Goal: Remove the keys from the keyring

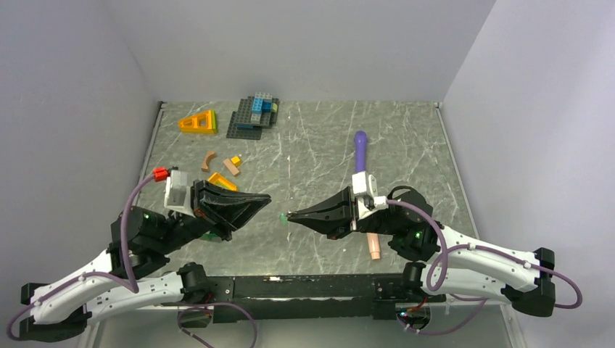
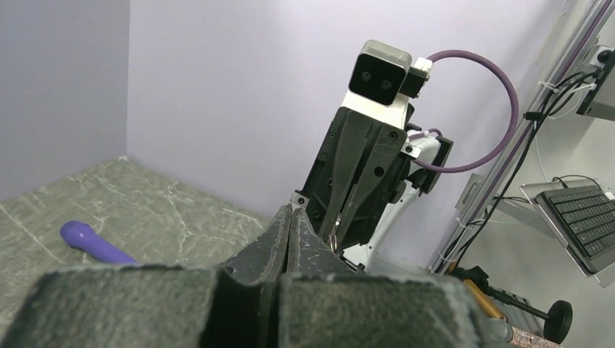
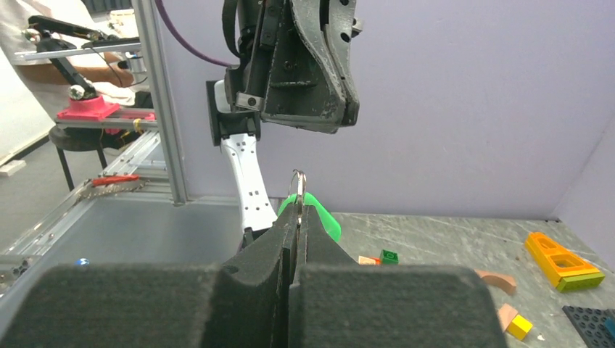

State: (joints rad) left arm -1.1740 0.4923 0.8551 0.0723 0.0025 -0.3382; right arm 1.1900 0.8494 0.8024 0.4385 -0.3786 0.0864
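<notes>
My right gripper (image 1: 289, 215) is shut on the thin metal keyring (image 3: 298, 177), which stands up out of its tips (image 3: 298, 206). A key with a bright green head (image 3: 321, 215) hangs from the ring just beyond the fingers, and shows as a green speck (image 1: 282, 217) from above. My left gripper (image 1: 268, 196) hovers a little up and to the left of the ring, its tips pointing at the right gripper. It is shut (image 2: 291, 210) with nothing showing between its fingers. In the left wrist view the keyring (image 2: 333, 241) glints just past those tips.
A purple pen-like stick (image 1: 360, 145) lies behind the right gripper, and a peach stick (image 1: 374, 246) beside the right arm. Toy bricks lie at the back left: an orange wedge (image 1: 199, 122), a grey plate with blue bricks (image 1: 254, 116) and several small loose pieces (image 1: 221, 170).
</notes>
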